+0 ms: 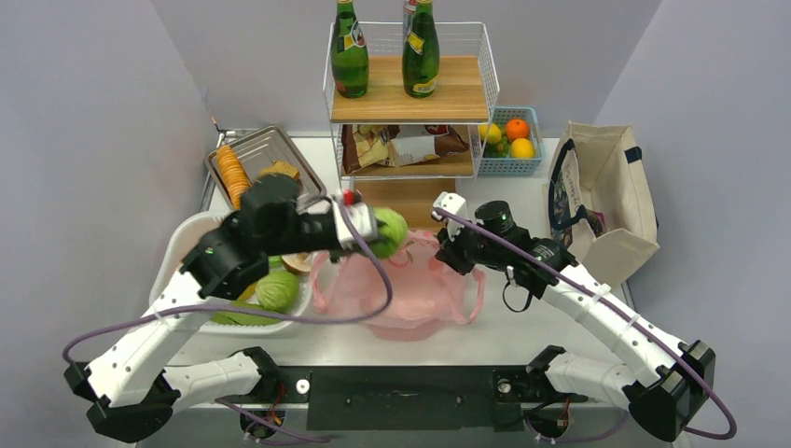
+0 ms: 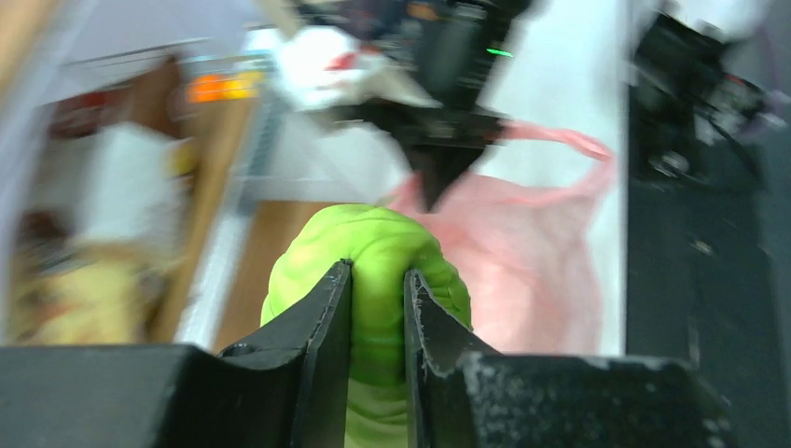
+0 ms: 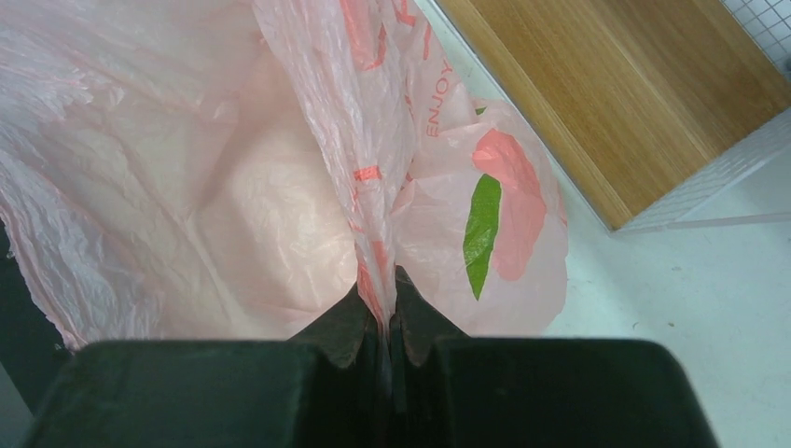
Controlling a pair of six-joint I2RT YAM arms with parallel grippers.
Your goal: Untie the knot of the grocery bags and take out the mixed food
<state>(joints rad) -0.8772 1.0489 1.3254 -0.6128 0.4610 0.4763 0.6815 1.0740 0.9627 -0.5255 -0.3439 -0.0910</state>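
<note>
The pink grocery bag (image 1: 415, 294) lies crumpled at the table's middle with its mouth loose. No knot shows in any view. My left gripper (image 1: 375, 231) hangs over the bag's left rim, shut on a soft green leafy vegetable (image 1: 392, 231), one piece of the mixed food. In the left wrist view that vegetable (image 2: 373, 238) bulges between the gripper's (image 2: 378, 275) two fingers, with the bag (image 2: 532, 252) behind. My right gripper (image 1: 446, 247) is at the bag's far right rim. Its jaws (image 3: 378, 289) pinch a strip of the pink bag (image 3: 168, 187) and hold it taut.
A white tub (image 1: 182, 250) at the left holds a green cabbage (image 1: 277, 289) and other food. Behind it is a metal tray of crackers (image 1: 244, 168). A wire rack (image 1: 410, 93) with green bottles stands at the back, with a blue fruit basket (image 1: 508, 140) and a canvas tote (image 1: 606, 201) to its right.
</note>
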